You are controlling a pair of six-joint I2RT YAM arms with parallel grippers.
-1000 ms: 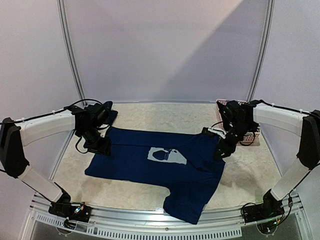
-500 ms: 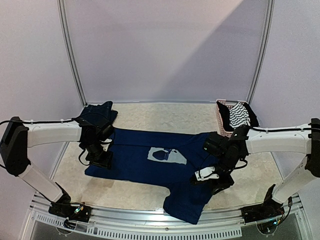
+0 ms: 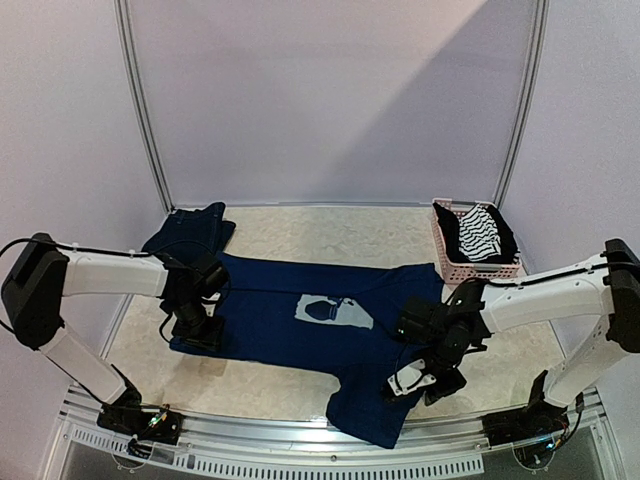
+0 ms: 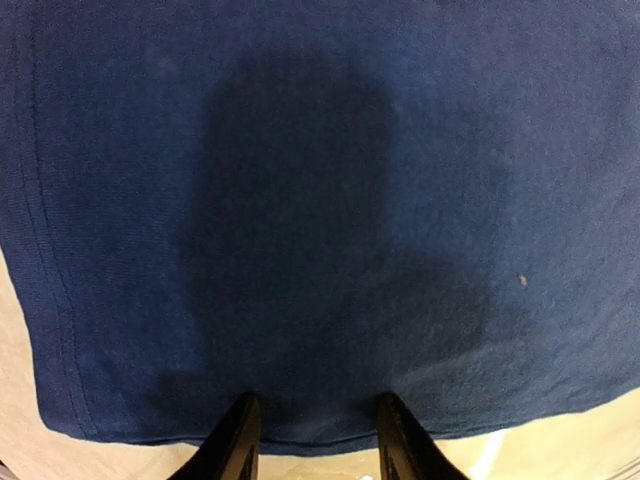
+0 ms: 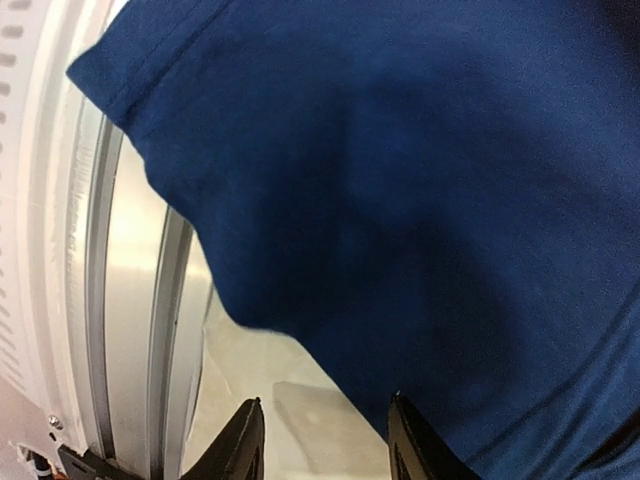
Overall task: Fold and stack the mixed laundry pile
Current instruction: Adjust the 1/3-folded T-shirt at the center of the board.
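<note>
Spread flat and print-up between the two claws: the large navy T-shirt point(image 3: 290, 330), its pale square print point(image 3: 335, 311) roughly midway from left claw point(image 3: 200, 335) to right claw point(image 3: 425, 385). Covers part of the beige surface point(image 3: 300, 225) and drapes one lower corner over the metal rail point(image 5: 130, 300) at the near edge, just left of the right claw in its wrist view. Fills nearly the whole left wrist view with blue cloth, a plain side edge directly under the left claw. Shows left fingers point(image 4: 235, 445) spread apart over that edge, gripping nothing. Shows right fingers point(image 5: 415, 440) spread apart too, above the shirt's edge and bare surface, nothing between them. Beyond the left claw, just beside the shirt's far corner: the dark navy denim piece point(image 3: 190, 228). Beyond the right claw, well apart: the black-and-white striped piece point(image 3: 480, 232), inside the pink basket point(image 3: 447, 262)
</note>
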